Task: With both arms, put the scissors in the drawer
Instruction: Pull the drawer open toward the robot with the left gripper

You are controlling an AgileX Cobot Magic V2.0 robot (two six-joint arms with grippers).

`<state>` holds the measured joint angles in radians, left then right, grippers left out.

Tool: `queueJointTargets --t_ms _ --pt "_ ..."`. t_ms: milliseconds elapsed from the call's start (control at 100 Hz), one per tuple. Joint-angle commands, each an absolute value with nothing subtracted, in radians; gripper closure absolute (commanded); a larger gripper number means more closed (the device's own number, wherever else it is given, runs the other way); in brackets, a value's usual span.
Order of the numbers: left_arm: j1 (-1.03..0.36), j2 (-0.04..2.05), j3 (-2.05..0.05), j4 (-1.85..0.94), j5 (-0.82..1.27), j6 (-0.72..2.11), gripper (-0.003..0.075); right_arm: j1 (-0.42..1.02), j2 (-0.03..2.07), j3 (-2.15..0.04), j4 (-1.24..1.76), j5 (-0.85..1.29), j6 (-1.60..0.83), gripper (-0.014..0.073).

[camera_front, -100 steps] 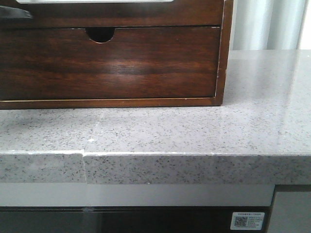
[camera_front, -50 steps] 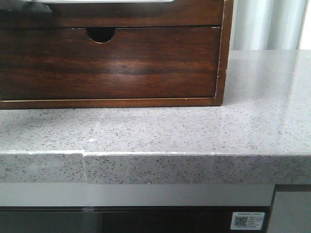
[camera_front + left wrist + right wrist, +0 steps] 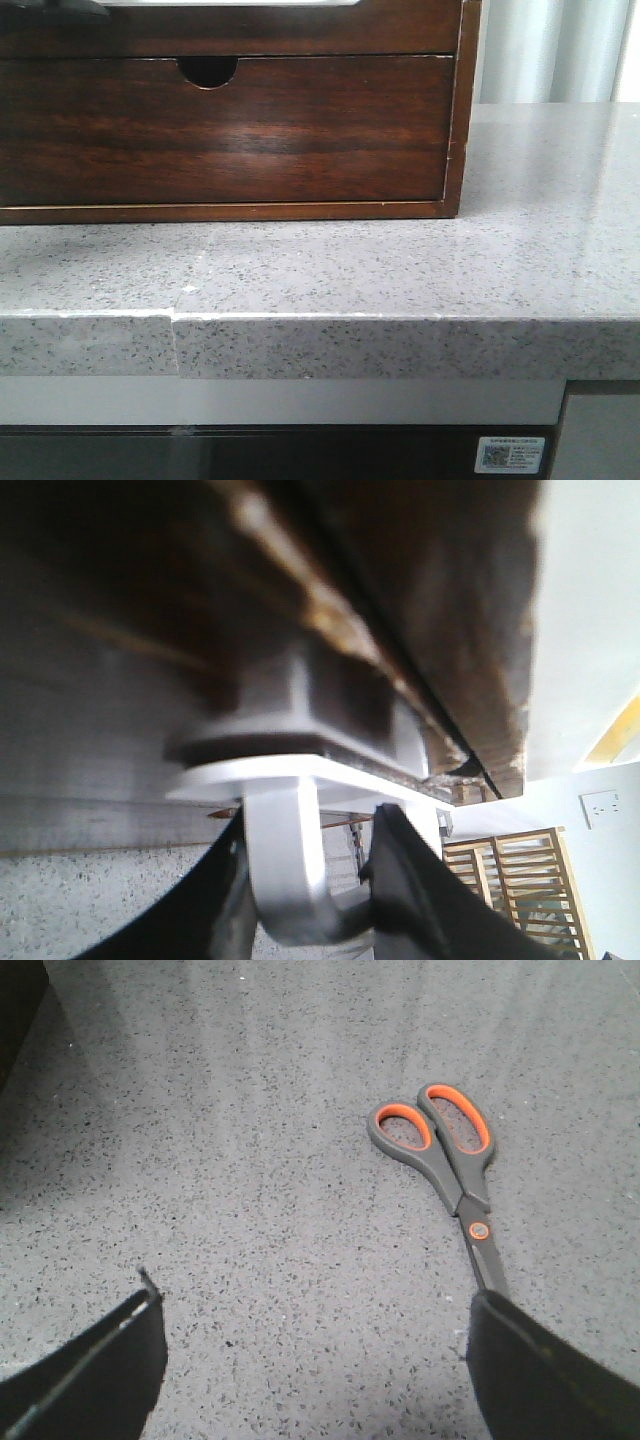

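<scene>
The drawer (image 3: pixel 260 32) is the upper dark brown front of the wooden cabinet, with a white area along its top edge. In the left wrist view its front (image 3: pixel 150 630) fills only part of the frame. A white loop handle (image 3: pixel 285 850) sticks out of it. My left gripper (image 3: pixel 315 885) has its black fingers closed on either side of this handle. In the front view only a dark bit of it (image 3: pixel 60 7) shows at the top left. The grey scissors (image 3: pixel 450 1155) with orange-lined handles lie flat on the countertop. My right gripper (image 3: pixel 315 1360) hangs open above the counter. The blade tip is hidden behind one finger (image 3: pixel 540 1370).
A lower drawer front with a half-round notch (image 3: pixel 208 68) sits under the upper one. The cabinet stands on a speckled grey stone countertop (image 3: pixel 400 270) with its front edge near me. Curtains hang behind at the right.
The dark shape of my left gripper at the top left of the front view has shifted right and slightly up. The cabinet and drawers look unchanged.
</scene>
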<state>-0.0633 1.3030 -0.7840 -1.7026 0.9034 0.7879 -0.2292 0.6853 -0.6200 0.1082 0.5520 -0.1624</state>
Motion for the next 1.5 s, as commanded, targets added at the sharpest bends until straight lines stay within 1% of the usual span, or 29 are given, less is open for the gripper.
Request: queueJointTargets --t_ms 0,190,330,500,800,920,1030,1070,1120,1170,1220,1290,1350,1490 --pt "-0.063 1.273 -0.819 -1.690 0.999 0.849 0.0629 -0.237 0.687 -0.660 0.106 0.488 -0.166 0.0037" --pt "-0.063 1.211 -0.770 -1.656 1.000 0.849 0.0629 -0.237 0.687 -0.660 0.106 0.492 -0.166 0.0037" --pt "-0.063 1.124 -0.706 -1.616 0.993 0.849 0.0629 -0.237 0.687 -0.660 0.106 0.500 -0.166 0.0037" --pt "-0.063 0.969 -0.616 -1.526 0.982 0.849 0.0629 -0.237 0.687 -0.660 0.106 0.502 -0.166 0.0037" --pt "-0.063 0.694 -0.454 -1.524 0.947 0.847 0.0629 -0.237 0.687 -0.660 0.106 0.502 -0.166 0.0037" --pt "-0.063 0.646 -0.425 -1.526 0.908 0.845 0.0629 -0.237 0.687 -0.660 0.106 0.502 -0.166 0.0037" --pt "-0.063 0.646 -0.423 -1.526 0.908 0.815 0.0622 -0.237 0.687 -0.660 0.106 0.502 -0.166 0.0037" --pt "-0.063 0.646 -0.423 -1.527 0.908 0.815 0.0600 -0.237 0.687 -0.660 0.106 0.502 -0.166 0.0037" --pt "-0.063 0.646 -0.423 -1.527 0.908 0.815 0.0550 -0.237 0.687 -0.660 0.106 0.502 -0.166 0.0037" --pt "-0.063 0.646 -0.423 -1.527 0.908 0.815 0.0477 -0.237 0.687 -0.660 0.106 0.502 -0.166 0.0037" --pt "-0.063 0.646 -0.423 -1.530 0.906 0.815 0.0381 -0.237 0.687 -0.660 0.106 0.502 -0.166 0.0037" --pt "-0.063 0.646 -0.428 -1.530 0.906 0.815 0.0281 -0.237 0.687 -0.660 0.106 0.502 -0.166 0.0037" --pt "-0.063 0.646 -0.430 -1.530 0.902 0.815 0.0248 -0.237 0.687 -0.660 0.106 0.502 -0.166 0.0037" --pt "-0.063 0.643 -0.430 -1.470 0.922 0.813 0.0247 -0.237 0.687 -0.660 0.104 0.502 -0.166 0.0037"
